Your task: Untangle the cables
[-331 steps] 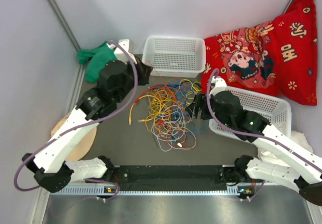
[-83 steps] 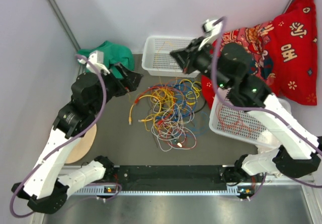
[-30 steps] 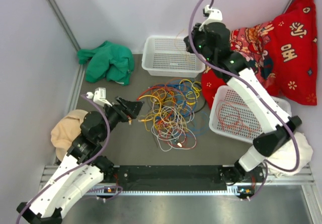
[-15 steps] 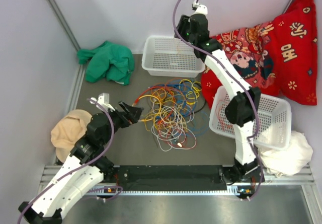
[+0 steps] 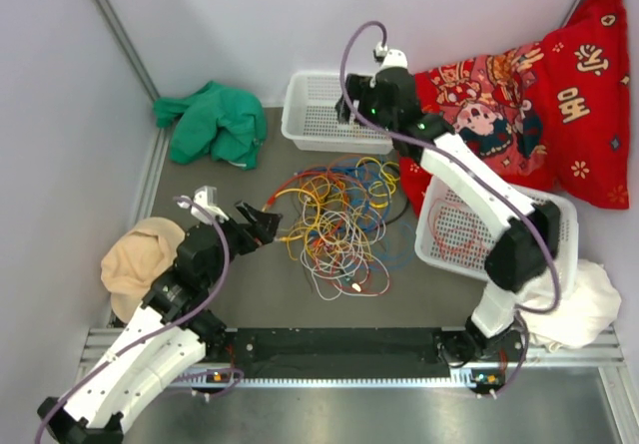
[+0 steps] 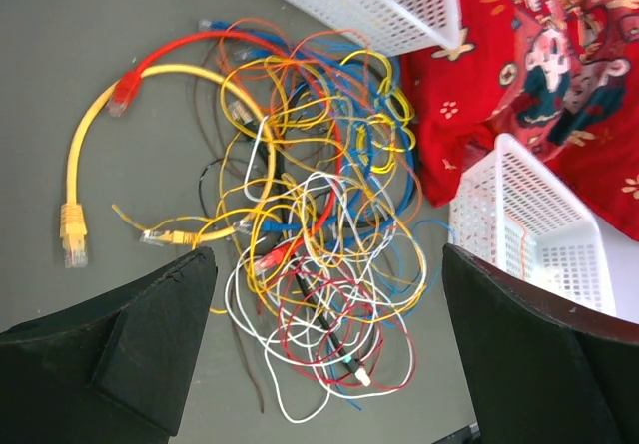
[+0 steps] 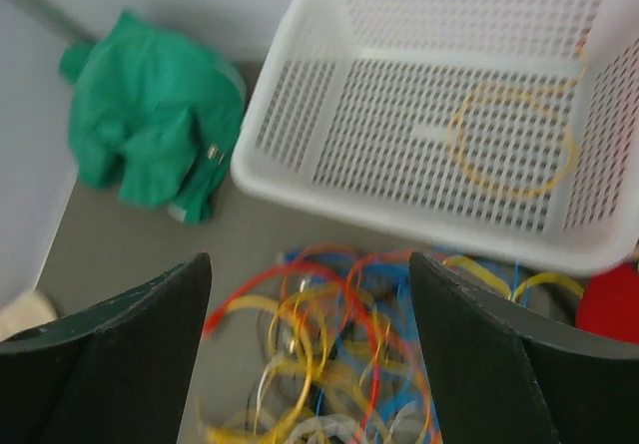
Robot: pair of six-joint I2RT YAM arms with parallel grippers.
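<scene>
The cables [image 5: 334,220] lie in a knotted heap of yellow, red, orange, blue and white wire on the grey table. My left gripper [image 5: 262,226] hovers at the heap's left edge, open and empty. In the left wrist view the cables [image 6: 310,215] spread between and beyond its open gripper [image 6: 324,264]. My right gripper [image 5: 349,117] hangs open over the near rim of the far white basket [image 5: 300,100]. In the right wrist view one thin yellow cable loop [image 7: 514,140] lies in that basket [image 7: 300,180], and the gripper [image 7: 310,264] is open above the blurred cables [image 7: 329,364].
A second white basket [image 5: 544,254] at the right holds a thin orange wire [image 5: 461,239]. A green cloth [image 5: 210,125] lies at the back left and a beige cloth [image 5: 135,264] at the left. A red cushion [image 5: 539,95] and a white cloth [image 5: 584,304] are at the right.
My right gripper is open as before, and its arm rose and swung over the far basket. The left gripper edged closer to the heap.
</scene>
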